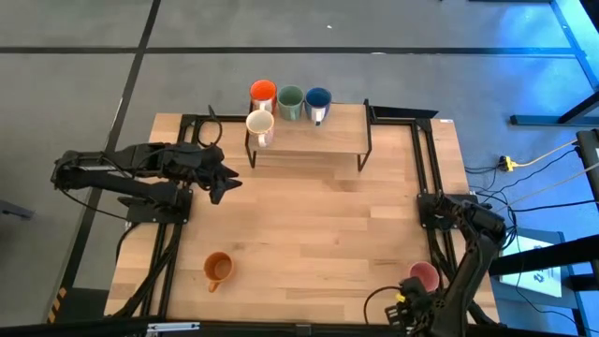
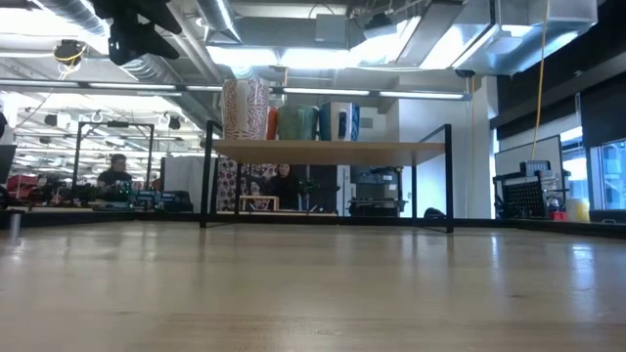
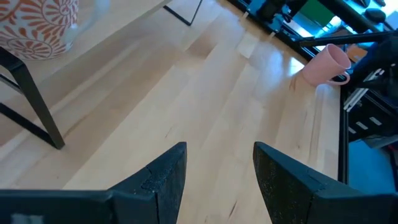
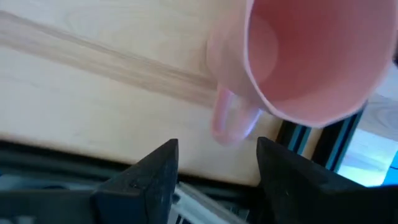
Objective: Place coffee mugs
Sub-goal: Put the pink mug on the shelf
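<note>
Four mugs stand on top of the black-legged wooden shelf at the table's far side: red-orange, green, dark blue and cream-white. The cream-white mug carries an orange leaf pattern. The orange mug stands on the table near the near-left corner. The pink mug stands near the near-right corner. My left gripper hangs open over bare table just left of the shelf, empty. My right gripper is open just on the near side of the pink mug, whose handle faces it.
The shelf's black legs stand close to my left gripper. Black frame rails run along the table's left and right sides. The pink mug sits close to the table's right edge rail. The middle of the table is bare wood.
</note>
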Robot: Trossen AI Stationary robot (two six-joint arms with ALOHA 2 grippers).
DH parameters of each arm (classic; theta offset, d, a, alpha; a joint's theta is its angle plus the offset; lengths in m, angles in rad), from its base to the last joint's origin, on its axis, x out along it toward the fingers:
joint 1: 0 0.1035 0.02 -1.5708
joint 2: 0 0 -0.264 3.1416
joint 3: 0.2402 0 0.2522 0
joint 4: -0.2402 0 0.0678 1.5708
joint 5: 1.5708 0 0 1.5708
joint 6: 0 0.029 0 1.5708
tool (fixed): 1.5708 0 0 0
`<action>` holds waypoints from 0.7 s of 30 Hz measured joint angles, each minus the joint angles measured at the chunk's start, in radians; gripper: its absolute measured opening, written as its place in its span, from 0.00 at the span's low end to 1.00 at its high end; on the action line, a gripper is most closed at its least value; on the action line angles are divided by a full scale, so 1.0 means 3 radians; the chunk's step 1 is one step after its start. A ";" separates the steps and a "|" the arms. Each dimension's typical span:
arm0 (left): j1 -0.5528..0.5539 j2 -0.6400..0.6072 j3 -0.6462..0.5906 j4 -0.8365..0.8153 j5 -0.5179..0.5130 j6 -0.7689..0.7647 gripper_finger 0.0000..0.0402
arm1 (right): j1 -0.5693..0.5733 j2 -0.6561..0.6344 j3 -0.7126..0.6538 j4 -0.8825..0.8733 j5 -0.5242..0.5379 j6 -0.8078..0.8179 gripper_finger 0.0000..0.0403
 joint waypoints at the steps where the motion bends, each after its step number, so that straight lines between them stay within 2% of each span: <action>1: 0.0000 0.0000 0.0000 -0.0001 0.0001 0.0001 0.45 | 0.0000 0.0000 -0.0054 0.0048 -0.0009 -0.0002 0.51; 9: 0.0000 0.0000 0.0000 0.0000 0.0001 0.0010 0.45 | 0.0000 0.0003 -0.0405 0.0241 -0.0146 -0.0008 0.50; 12: 0.0000 0.0000 0.0000 0.0000 0.0001 0.0010 0.45 | 0.0001 0.0006 -0.0525 0.0402 -0.0174 -0.0010 0.48; 21: 0.0000 0.0000 0.0000 0.0000 0.0001 0.0092 0.45 | 0.0000 0.0005 -0.0616 0.0386 0.0001 -0.0199 0.21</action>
